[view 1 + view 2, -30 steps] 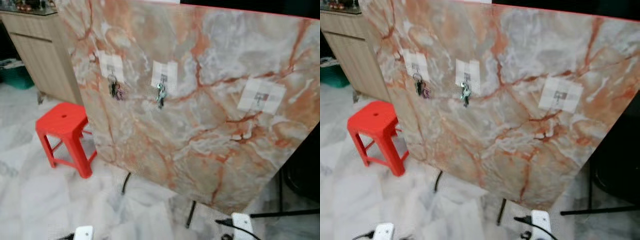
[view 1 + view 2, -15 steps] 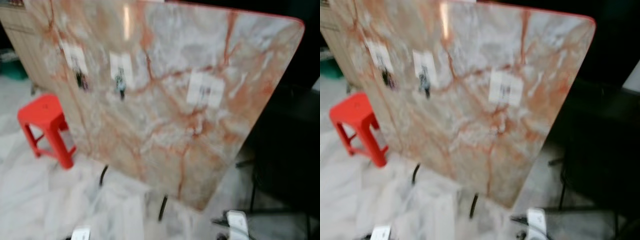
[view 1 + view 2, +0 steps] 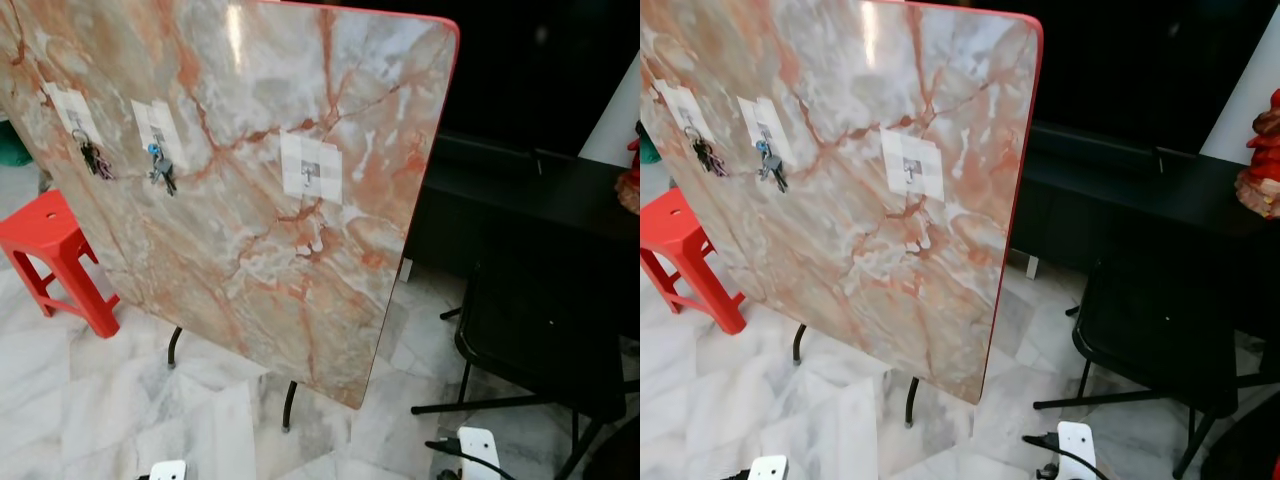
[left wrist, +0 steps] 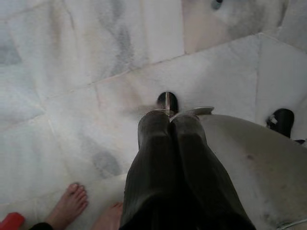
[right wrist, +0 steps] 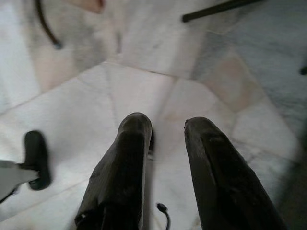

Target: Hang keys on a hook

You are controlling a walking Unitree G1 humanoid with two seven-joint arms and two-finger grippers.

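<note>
We found both arms hanging low over the pale marble floor (image 4: pixel 72 86). The left pincer (image 4: pixel 169 117) pointed down at a slant, its two black fingers (image 4: pixel 153 143) pressed together with nothing between them; beside it, close to the floor, a person's bare toes (image 4: pixel 72 203) showed. The right pincer (image 5: pixel 165 125) also pointed at the floor, its fingers (image 5: pixel 132 143) parted by a clear gap and gripping nothing. Near it a thin black cable (image 5: pixel 163 211) lay on the tiles, and a black chair leg (image 5: pixel 218 8) crossed further out.

Ahead of and above both pincers stood a folded counter (image 3: pixel 250 250), its marbled orange and grey top tipped nearly upright on black legs (image 3: pixel 288 405), with a red edge. Three pale adhesive patches were stuck on its face, each carrying a small hook. The hook (image 3: pixel 310 175) nearest the right pincer's side was bare. The middle hook (image 3: pixel 155 135) carried a bunch of keys (image 3: pixel 160 172) with a blue tag, and the farthest hook (image 3: pixel 72 118) on the left pincer's side carried another bunch of keys (image 3: pixel 92 158), darker. We saw no bins or boxes with anything in them.

Beyond the left pincer, by the panel's far side, stood a red plastic stool (image 3: pixel 45 250). Beyond the right pincer stood a black chair (image 3: pixel 540 340), and behind it a dark low cabinet (image 3: pixel 520 190).
</note>
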